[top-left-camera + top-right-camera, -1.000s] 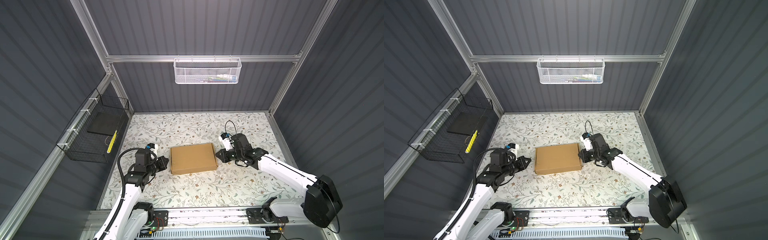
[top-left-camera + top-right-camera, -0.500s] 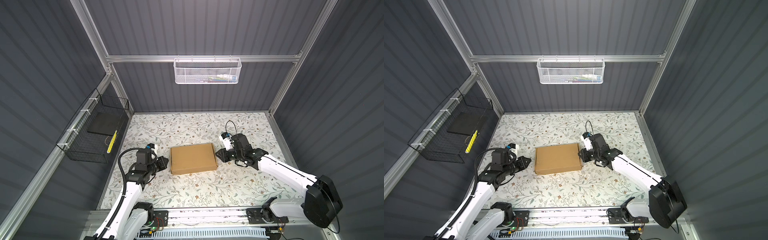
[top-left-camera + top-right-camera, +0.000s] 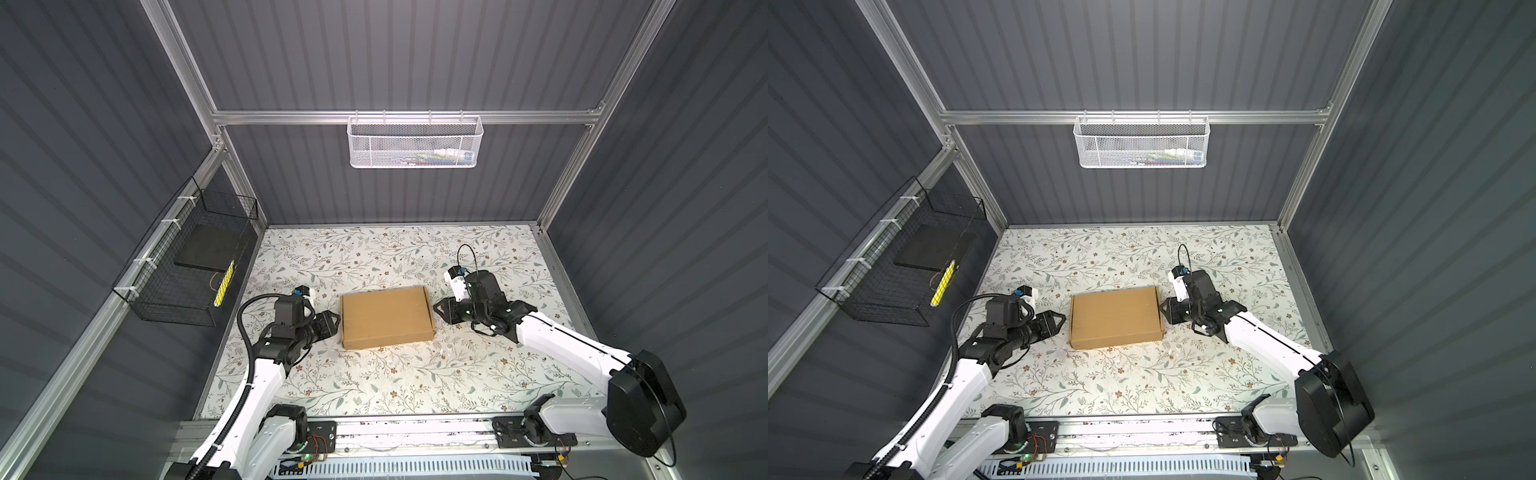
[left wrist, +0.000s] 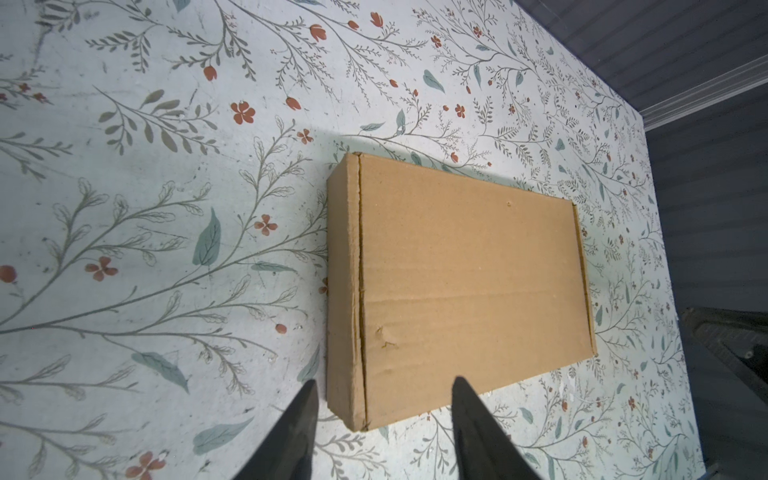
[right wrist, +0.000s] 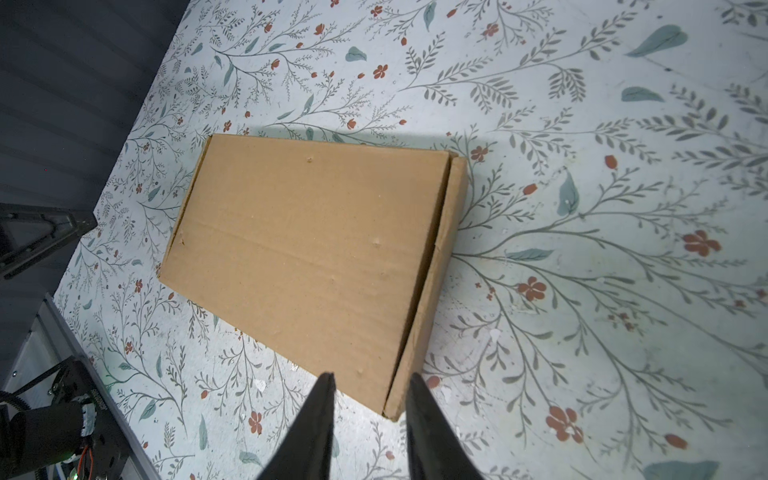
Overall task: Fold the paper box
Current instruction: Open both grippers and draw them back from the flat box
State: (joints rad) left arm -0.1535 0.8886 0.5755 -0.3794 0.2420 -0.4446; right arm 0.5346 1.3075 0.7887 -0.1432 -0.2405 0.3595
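On the flowered tabletop [image 3: 374, 382], near its middle, the paper box [image 3: 386, 318] lay flat and folded shut, its lid down and its long sides running across both top views [image 3: 1116, 318]. It sat between the two arms, with a claw at each short end.

The left claw [image 3: 335, 321] pointed at the box's left end and stood just beside it. In the left wrist view its two dark fingers [image 4: 299, 419] stood well apart, released and holding nothing, and a near corner of the box [image 4: 465, 286] showed in the gap between them. The right claw [image 3: 437, 309] pointed at the right end, also just beside the cardboard. Its fingers [image 5: 424, 419] were parted more narrowly and clamped nothing, and the box's corner [image 5: 307, 257] lay in line with the gap. Neither claw's tips touched the cardboard.

A thin slit ran along each short side where the lid met the wall.

On the left wall hung a black wire basket [image 3: 166, 299] with a flat black slab [image 3: 205, 249] inside. A white mesh basket [image 3: 415, 143] hung from the back rail.
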